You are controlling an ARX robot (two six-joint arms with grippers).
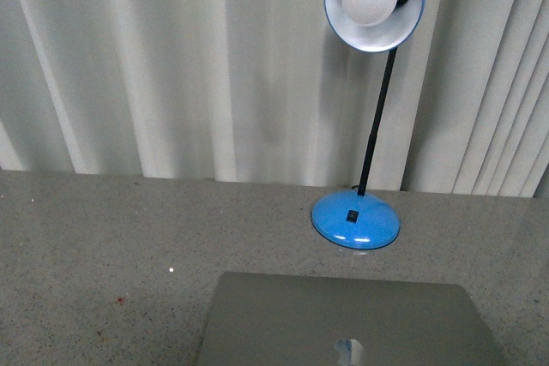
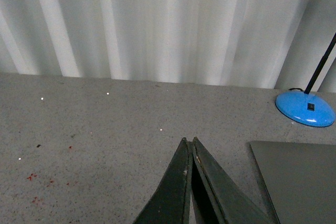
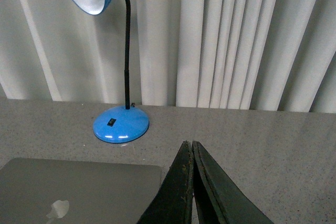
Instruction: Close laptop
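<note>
On the grey table (image 1: 103, 237), in front of the blue lamp (image 1: 355, 219), the laptop (image 1: 343, 319) already lies with its lid down. Both the left gripper (image 2: 189, 148) and right gripper (image 3: 188, 150) are clenched and empty beside it, so just check that the lid sits flush.

Blue desk lamp (image 1: 356, 219) stands just behind the laptop (image 1: 347, 323), its shade hanging high over that spot. Left of the lamp, bare tabletop (image 1: 111, 237) runs to the curtain (image 1: 171, 57).
</note>
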